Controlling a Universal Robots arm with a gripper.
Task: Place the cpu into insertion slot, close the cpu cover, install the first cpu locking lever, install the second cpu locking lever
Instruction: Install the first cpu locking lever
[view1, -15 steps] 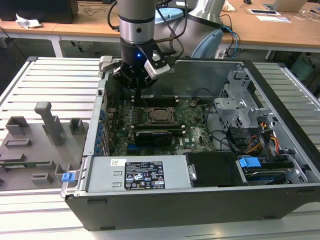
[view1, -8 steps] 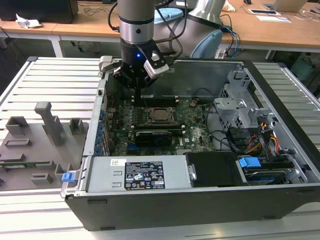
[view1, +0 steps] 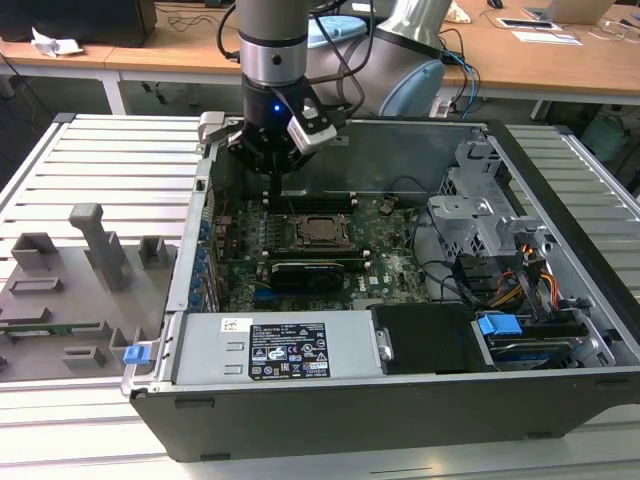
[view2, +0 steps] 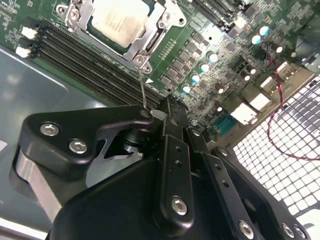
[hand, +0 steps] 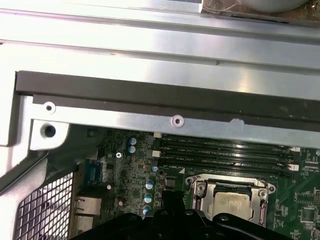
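Beside the memory slots by the computer case's back wall, the gripper meets the first cpu locking lever; I cannot tell whether the jaws pinch it. The cpu lies in the insertion slot under the lowered cpu cover. Steady pressure should keep the thin lever from slipping off.

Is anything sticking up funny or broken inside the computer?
In the second wrist view a thin wire lever at a corner of the cpu cover stands up instead of lying flat. The cpu sits square under the cover. Nothing looks broken.
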